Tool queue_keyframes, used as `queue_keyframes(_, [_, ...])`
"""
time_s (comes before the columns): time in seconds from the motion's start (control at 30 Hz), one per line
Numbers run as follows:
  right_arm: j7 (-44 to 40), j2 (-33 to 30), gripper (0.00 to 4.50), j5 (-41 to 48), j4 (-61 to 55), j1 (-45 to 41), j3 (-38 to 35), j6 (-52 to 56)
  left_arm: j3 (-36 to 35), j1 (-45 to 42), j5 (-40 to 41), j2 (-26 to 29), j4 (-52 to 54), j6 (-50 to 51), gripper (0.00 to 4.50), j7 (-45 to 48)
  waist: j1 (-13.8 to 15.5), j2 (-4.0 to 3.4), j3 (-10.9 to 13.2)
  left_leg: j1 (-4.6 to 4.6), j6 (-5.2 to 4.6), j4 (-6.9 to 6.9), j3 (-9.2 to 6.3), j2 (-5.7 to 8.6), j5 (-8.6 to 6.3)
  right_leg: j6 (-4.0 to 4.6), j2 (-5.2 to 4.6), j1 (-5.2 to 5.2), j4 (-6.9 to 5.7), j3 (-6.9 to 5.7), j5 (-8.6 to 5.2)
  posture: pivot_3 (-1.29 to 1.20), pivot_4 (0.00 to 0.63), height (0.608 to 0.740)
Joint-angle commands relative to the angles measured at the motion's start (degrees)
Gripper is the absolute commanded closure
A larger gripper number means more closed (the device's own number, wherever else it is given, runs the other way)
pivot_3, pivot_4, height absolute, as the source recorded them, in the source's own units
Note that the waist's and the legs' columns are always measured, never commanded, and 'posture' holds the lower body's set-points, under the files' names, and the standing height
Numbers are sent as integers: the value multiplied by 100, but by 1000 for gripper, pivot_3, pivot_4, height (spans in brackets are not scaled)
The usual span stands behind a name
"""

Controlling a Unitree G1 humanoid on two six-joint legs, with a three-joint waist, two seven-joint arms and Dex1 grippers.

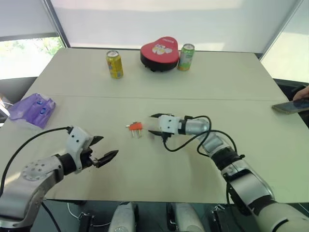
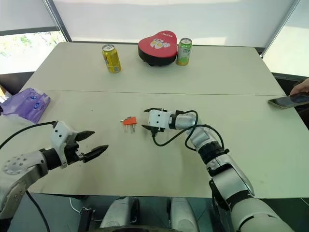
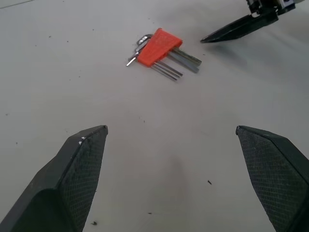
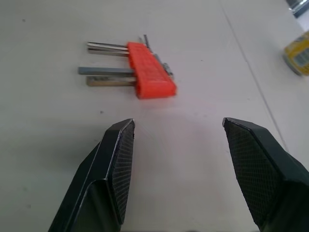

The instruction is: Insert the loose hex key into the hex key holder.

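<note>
While my right pincer (image 1: 155,125) hovers just beside the hex key holder (image 1: 135,127), its fingers stand apart with nothing between them. My left pincer (image 1: 102,149) hangs nearer to me and off to the left, well apart from the holder, its fingers spread wide and likewise empty.

The holder lies flat on the tabletop (image 1: 159,92), roughly in the middle, an orange block with several silver keys sticking out of it. In my right wrist view the block (image 4: 150,71) sits just ahead of my fingertips, the straight shafts pointing off one side and bent ends showing on the other. I cannot pick out the loose hex key as a separate piece; it may lie tight against the block, but I cannot tell.

I judge this to be the approach step: nothing is gripped yet. The next move calls for closing my right pincer on the light holder itself, which could easily slip or be nudged away.
</note>
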State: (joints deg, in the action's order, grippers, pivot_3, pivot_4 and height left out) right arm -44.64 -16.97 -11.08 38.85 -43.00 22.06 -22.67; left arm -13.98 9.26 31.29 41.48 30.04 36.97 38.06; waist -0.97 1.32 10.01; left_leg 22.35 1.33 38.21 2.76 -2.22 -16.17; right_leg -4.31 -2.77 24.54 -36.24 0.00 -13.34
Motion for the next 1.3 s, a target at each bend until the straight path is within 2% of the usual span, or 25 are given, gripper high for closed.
queue_keyframes(0.03, [-58, 144, 1494, -23, 108, -228, 23, -186, -212, 110, -27, -45, 271, -122, 54, -93, -6, 0, 0, -1, 0, 0, 0, 0, 0, 0, 0, 0, -1, 0, 0, 0, 150, 740])
queue_keyframes(0.57, [139, 905, 1494, -280, 1037, -690, 74, -247, -256, 388, -123, -145, 482, -196, 54, -249, -25, -2, 0, -7, 1, -2, 0, -25, 0, 6, 5, 3, -7, 0, 2, 0, 150, 740])
queue_keyframes(0.87, [-246, 906, 1494, -88, 1474, -786, -76, 452, -188, 400, -176, -180, 501, -255, 54, -340, -16, -4, -1, -10, 1, -3, 1, -26, 0, 10, 1, 1, -7, 0, 4, 0, 150, 740])
queue_keyframes(1.3, [-373, 1062, 1494, 56, 1248, -614, -181, 1774, -151, 366, -255, -218, 517, -273, 54, -346, -22, -16, -20, -20, 1, -4, 2, -27, 0, 13, 1, -4, -8, 0, 4, 0, 150, 740])
